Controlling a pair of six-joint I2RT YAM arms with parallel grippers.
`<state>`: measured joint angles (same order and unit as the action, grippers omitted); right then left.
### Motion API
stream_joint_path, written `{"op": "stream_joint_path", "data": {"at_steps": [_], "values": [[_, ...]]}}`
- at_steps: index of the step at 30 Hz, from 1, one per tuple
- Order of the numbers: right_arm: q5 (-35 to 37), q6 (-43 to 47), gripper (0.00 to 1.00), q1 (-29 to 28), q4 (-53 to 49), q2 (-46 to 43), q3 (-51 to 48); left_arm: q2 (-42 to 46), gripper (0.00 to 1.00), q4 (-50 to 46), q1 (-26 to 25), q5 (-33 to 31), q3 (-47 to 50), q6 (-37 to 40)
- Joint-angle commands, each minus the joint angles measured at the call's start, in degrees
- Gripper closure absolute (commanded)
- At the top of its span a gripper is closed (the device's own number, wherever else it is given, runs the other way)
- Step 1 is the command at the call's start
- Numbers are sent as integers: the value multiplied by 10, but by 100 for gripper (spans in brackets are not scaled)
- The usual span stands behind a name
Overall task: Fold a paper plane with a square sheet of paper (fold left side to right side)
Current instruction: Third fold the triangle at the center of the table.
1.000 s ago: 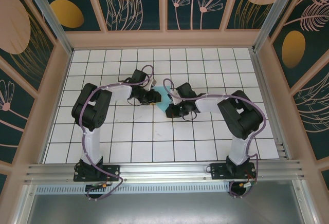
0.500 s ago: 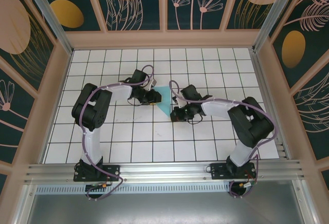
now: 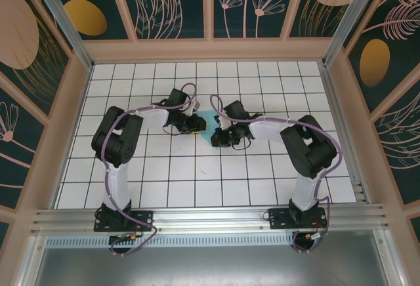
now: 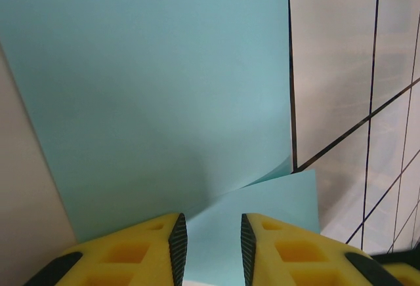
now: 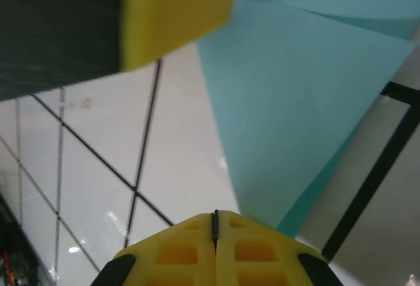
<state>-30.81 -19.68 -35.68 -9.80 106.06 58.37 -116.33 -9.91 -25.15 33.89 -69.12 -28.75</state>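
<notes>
The square sheet of paper (image 3: 208, 118) is light turquoise and lies partly folded in the middle of the grid table, between my two grippers. My left gripper (image 3: 199, 125) sits on its left edge. In the left wrist view the paper (image 4: 157, 89) curls up ahead in a large layer, with a lower flap (image 4: 282, 201) beneath it. The left gripper (image 4: 210, 243) stands open over it, and paper shows in the gap. My right gripper (image 3: 218, 139) is at the paper's lower right. In its wrist view the right gripper (image 5: 215, 217) is shut and empty, just beside a pointed paper (image 5: 295, 102) corner.
The white grid table (image 3: 197, 181) is walled by a wooden frame (image 3: 210, 50) on three sides. A yellow finger of the left gripper (image 5: 177, 10) hangs close above the paper in the right wrist view. Both forearms reach inward towards the centre.
The right gripper swung out to the lower right, uncovering more paper, then came back against the paper's lower right edge. The left arm has stayed put.
</notes>
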Motion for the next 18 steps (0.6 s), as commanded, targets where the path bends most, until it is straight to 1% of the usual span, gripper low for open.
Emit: {"op": "stream_joint_path", "data": {"at_steps": [1, 8, 11, 18], "values": [[28, -2, 95, 1, -30, 18, 13, -20, 66, -20, 1, -50, 2, 14], [55, -19, 96, 4, -47, 20, -26, -12, 65, -24, 11, -61, -7, 18], [52, -29, 97, 6, -35, 19, -50, 4, 61, -22, 14, -58, -12, 18], [44, -36, 100, 9, -14, 28, -61, 91, 61, -11, 12, -33, 6, 4]]}}
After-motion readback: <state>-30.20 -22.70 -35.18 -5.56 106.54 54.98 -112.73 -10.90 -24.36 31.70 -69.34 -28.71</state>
